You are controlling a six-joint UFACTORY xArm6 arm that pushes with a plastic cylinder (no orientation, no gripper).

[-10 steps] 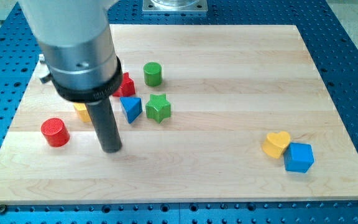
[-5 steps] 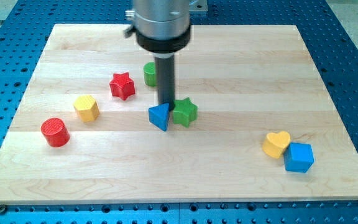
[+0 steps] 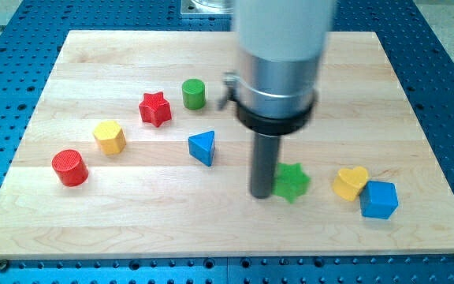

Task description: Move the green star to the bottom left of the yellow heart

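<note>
The green star (image 3: 292, 181) lies on the wooden board (image 3: 416, 110), just to the left of the yellow heart (image 3: 351, 182), with a small gap between them. My tip (image 3: 262, 194) is down on the board and touches the star's left side. The rod hides a little of the star's left edge. A blue cube (image 3: 379, 199) sits against the heart's lower right.
A blue triangle (image 3: 202, 147) lies left of the rod. A green cylinder (image 3: 194, 94), a red star (image 3: 155, 109), a yellow hexagon (image 3: 109, 136) and a red cylinder (image 3: 69, 167) spread across the view's left half.
My tip has moved right and down the view, pushing the green star from beside the blue triangle to just left of the yellow heart. The blue triangle stayed behind.
</note>
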